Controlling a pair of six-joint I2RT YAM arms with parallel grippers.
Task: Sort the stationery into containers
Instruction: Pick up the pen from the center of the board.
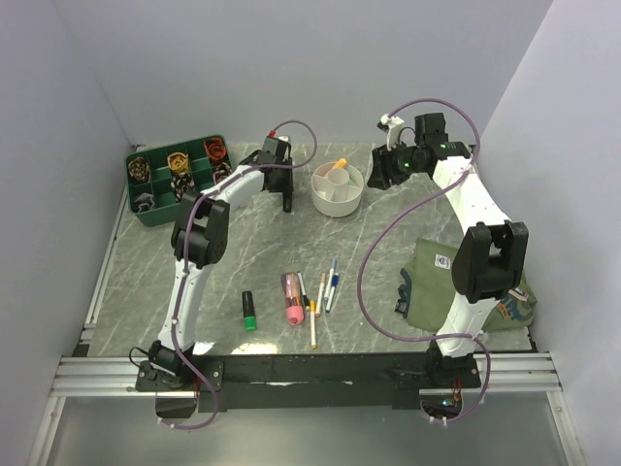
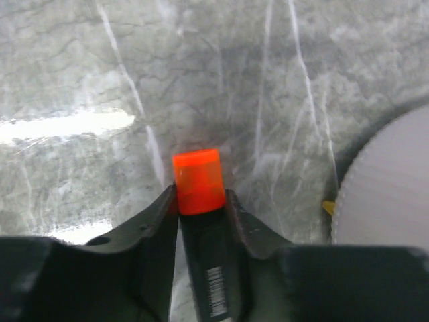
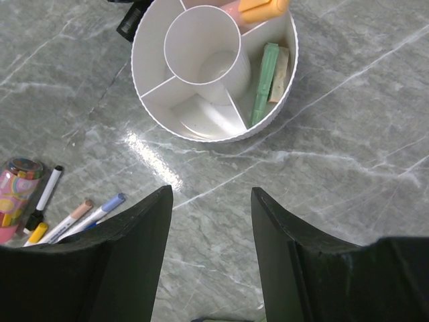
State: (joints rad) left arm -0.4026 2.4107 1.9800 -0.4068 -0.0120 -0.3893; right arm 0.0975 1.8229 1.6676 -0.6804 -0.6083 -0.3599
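Near bowl [image 2: 392,194], L gripper [image 2: 200,196] pinches orange-capped marker [image 2: 196,173], barrel mostly hidden; R gripper [image 3: 211,196] fingers wide.

A dark green tray [image 1: 160,216] sits at the far left of the grey marble table [image 1: 136,282]. Its far row of 3 compartments holds coiled bands [image 1: 179,161]: brownish, yellow and orange. An olive cloth pouch [image 1: 427,291] lies near right, with a white label [image 1: 442,260] on top.
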